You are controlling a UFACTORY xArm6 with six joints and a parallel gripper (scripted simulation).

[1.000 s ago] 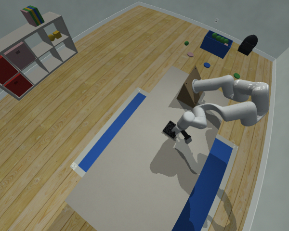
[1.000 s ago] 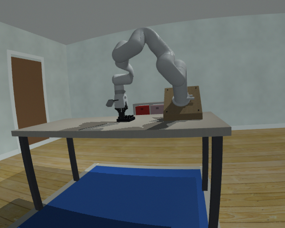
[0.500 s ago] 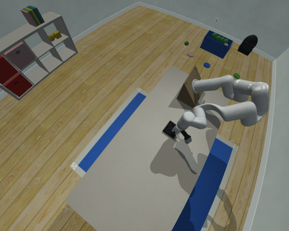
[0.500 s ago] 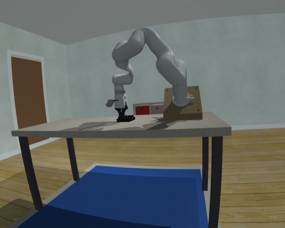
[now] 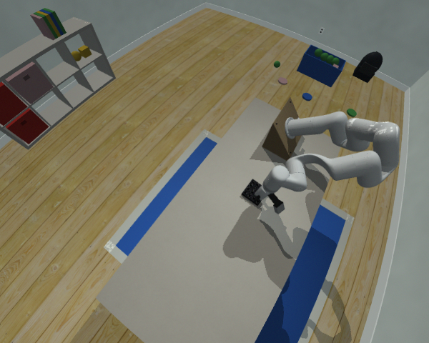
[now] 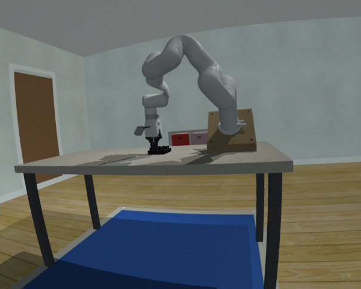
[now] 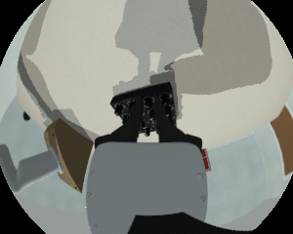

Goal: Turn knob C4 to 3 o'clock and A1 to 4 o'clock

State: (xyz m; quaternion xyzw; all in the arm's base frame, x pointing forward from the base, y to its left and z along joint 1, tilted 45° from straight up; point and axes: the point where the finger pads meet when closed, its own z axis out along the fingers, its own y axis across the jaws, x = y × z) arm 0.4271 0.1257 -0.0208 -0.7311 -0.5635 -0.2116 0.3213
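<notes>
Grey-topped, the table (image 5: 185,239) (image 6: 81,168) (image 7: 78,73) is spanned by the white arm (image 5: 387,147) (image 6: 190,46) (image 7: 36,167), carried on a wooden block (image 5: 275,143) (image 6: 212,146) (image 7: 78,156). And here, well apart from that block, the black knob box (image 5: 249,191) (image 6: 162,152) (image 7: 142,93) is borne by the tabletop, overhung by the hand (image 5: 258,194) (image 6: 154,149) (image 7: 147,103); its fingers are held slightly apart, but whether a knob is grasped cannot be told.

In the wrist view, the black gripper fingers hide part of the black knob box (image 7: 142,90) from you. In the top and exterior views, its small black knobs are too tiny for you to read their white lines.
</notes>
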